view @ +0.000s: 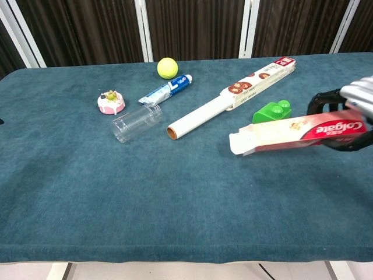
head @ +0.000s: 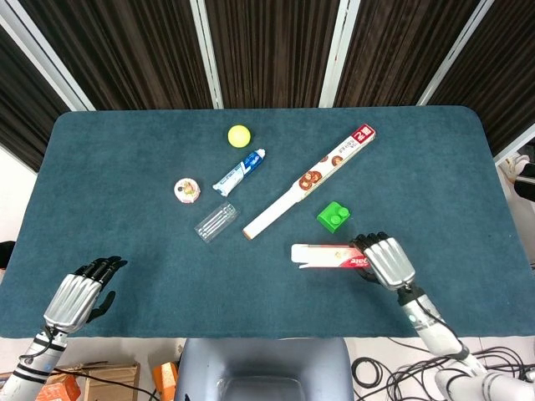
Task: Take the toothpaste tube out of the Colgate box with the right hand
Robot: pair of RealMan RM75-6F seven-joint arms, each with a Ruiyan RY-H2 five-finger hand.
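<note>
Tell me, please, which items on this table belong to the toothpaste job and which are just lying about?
Part of the job:
Colgate box, held at its far end by the right hand, open flap end tilted down.

Just lying about:
yellow ball
blue toothpaste tube
small pink cake
clear cup on its side
long wrap box
green block

The right hand (view: 356, 111) runs off the right edge of the chest view, so only part of its fingers shows there. Those fingers cover the far end of the Colgate box (view: 291, 133), and whether a tube sits inside the box cannot be told. The green block (view: 273, 112) just beyond the hand is partly hidden behind the box. The left hand (head: 79, 296) shows only in the head view.
</note>
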